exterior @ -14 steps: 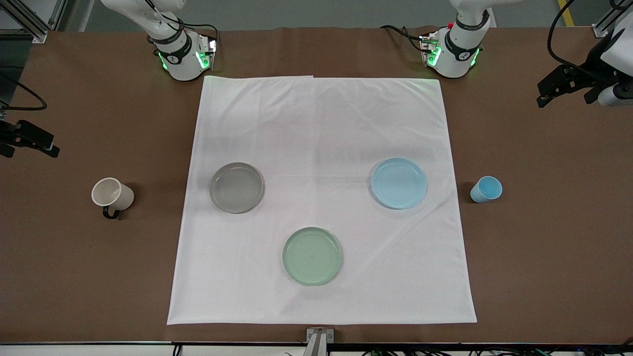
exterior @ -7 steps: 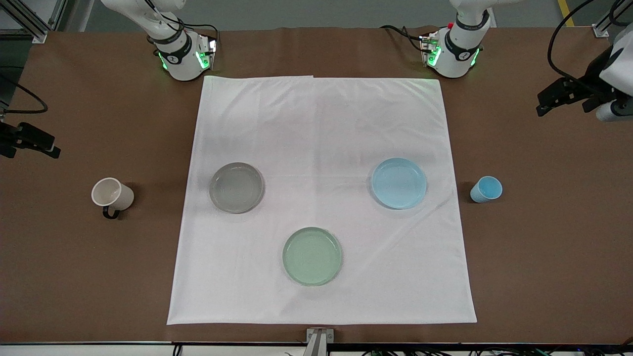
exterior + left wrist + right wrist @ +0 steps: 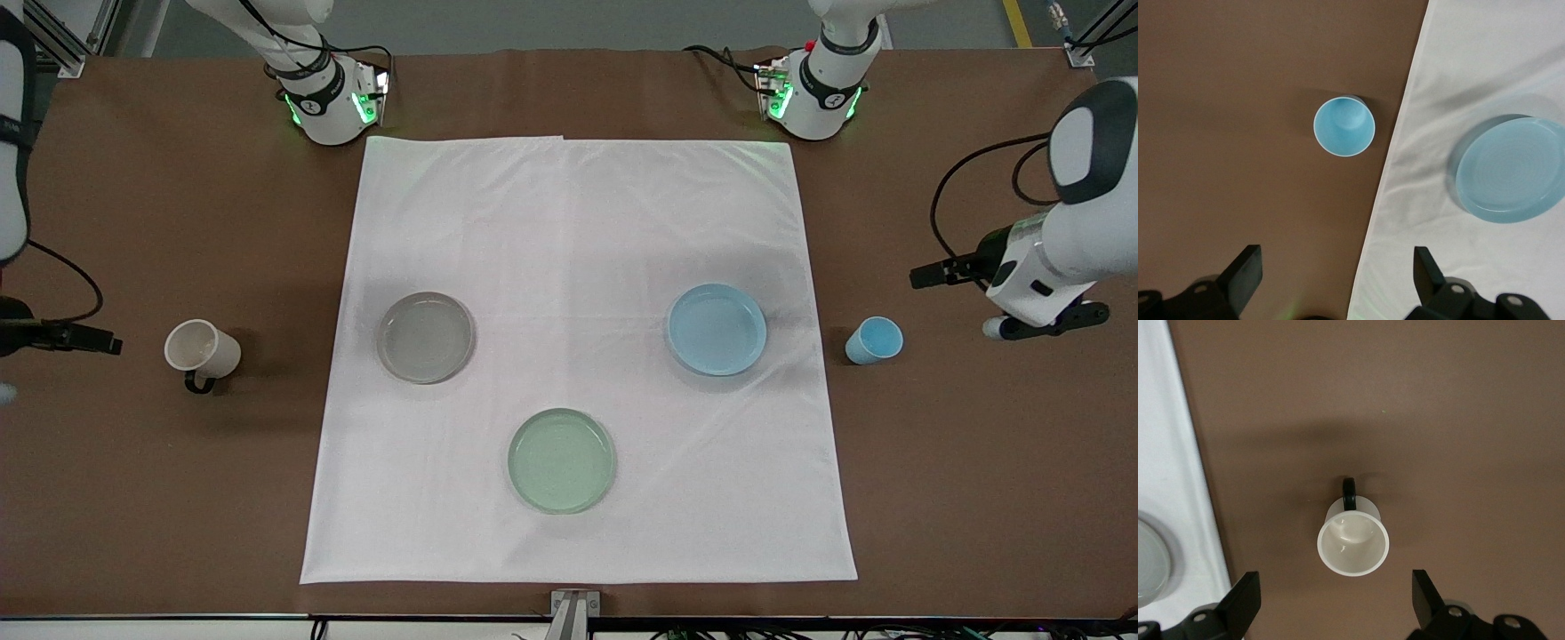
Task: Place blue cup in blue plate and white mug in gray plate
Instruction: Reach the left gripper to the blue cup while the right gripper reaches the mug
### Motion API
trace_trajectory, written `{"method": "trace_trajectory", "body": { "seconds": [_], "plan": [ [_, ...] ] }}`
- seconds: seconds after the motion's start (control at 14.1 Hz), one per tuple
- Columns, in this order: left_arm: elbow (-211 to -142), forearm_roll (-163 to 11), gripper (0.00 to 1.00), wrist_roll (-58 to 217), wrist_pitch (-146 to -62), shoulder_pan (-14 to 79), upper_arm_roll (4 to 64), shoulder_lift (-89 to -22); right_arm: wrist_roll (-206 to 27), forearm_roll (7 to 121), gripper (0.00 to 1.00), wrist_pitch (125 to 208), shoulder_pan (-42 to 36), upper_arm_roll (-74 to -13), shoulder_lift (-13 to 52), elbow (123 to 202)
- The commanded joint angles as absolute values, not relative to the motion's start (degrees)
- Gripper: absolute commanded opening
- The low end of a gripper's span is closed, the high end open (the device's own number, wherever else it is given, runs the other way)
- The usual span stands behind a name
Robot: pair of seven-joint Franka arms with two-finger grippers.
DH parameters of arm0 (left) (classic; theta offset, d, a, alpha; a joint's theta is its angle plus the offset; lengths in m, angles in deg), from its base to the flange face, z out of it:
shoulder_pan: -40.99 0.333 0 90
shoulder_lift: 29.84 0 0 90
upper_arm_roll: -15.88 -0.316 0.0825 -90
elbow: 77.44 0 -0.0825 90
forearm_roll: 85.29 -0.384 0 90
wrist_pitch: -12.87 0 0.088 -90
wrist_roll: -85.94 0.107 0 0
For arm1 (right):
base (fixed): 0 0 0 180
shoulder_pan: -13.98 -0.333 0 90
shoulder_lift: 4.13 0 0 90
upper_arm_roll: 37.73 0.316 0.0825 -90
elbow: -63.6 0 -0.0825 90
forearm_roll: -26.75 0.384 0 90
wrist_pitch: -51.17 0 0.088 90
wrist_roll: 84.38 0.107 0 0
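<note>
The blue cup (image 3: 874, 340) stands upright on the brown table beside the white cloth, at the left arm's end; it also shows in the left wrist view (image 3: 1344, 126). The blue plate (image 3: 717, 329) lies on the cloth beside it and is empty. My left gripper (image 3: 1338, 263) is open and empty, over the table next to the cup. The white mug (image 3: 200, 348) stands on the table at the right arm's end, handle toward the front camera. The gray plate (image 3: 425, 337) is empty. My right gripper (image 3: 1336, 587) is open and empty, over the table next to the mug (image 3: 1353, 541).
A pale green plate (image 3: 561, 460) lies on the white cloth (image 3: 569, 222), nearer to the front camera than the other two plates. The cloth's edge (image 3: 1391, 160) runs between the cup and the blue plate (image 3: 1511, 170). The gray plate's rim (image 3: 1148, 563) shows in the right wrist view.
Both arms have swung in and come down: the left hand now hangs beside the blue cup, the right hand beside the white mug. The cups and plates have not moved.
</note>
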State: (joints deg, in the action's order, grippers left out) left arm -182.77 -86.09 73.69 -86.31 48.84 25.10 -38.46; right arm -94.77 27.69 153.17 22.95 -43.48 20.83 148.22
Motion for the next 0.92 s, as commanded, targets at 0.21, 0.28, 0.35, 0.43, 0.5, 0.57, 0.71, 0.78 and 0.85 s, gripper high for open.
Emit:
{"method": "trace_trajectory", "body": {
  "seconds": [0.21, 0.28, 0.35, 0.43, 0.5, 0.57, 0.71, 0.78, 0.85],
  "plan": [
    [-187.4, -85.3, 1.0, 72.2, -98.6, 53.8, 25.2, -47.9, -100.8, 27.6, 1.0, 177.2, 23.5, -42.7, 25.5, 160.0],
    [-187.4, -85.5, 0.99, 72.2, -100.7, 54.3, 25.2, -49.4, -103.3, 27.6, 1.0, 180.4, 23.6, -42.7, 26.1, 161.7],
    [-187.4, -85.7, 0.98, 72.3, -102.2, 54.9, 25.2, -50.5, -104.1, 27.7, 1.0, 182.5, 23.6, -42.7, 27.1, 162.6],
    [-187.3, -85.8, 0.96, 72.3, -102.9, 55.0, 25.2, -51.4, -104.2, 27.7, 1.0, 183.4, 23.6, -42.7, 27.5, 163.2],
    [-187.2, -85.9, 0.92, 72.3, -103.7, 55.6, 25.2, -52.4, -104.2, 27.8, 1.0, 184.1, 23.5, -42.7, 27.6, 164.1],
    [-187.2, -85.9, 0.89, 72.3, -105.1, 55.7, 25.2, -53.3, -104.1, 27.9, 1.0, 184.3, 23.5, -42.7, 27.6, 165.2],
    [-187.1, -85.6, 0.84, 72.1, -107.0, 55.8, 25.2, -55.0, -104.1, 28.1, 1.0, 184.2, 23.6, -42.7, 27.5, 166.3],
    [-187.3, -85.6, 0.83, 72.1, -107.1, 55.8, 25.3, -55.2, -104.1, 28.1, 1.0, 184.1, 23.8, -42.7, 27.5, 166.6],
    [-187.4, -85.5, 0.82, 72.1, -107.1, 55.8, 25.3, -55.2, -104.1, 28.2, 0.99, 184.1, 24.0, -42.6, 27.5, 167.1]
  ]
}}
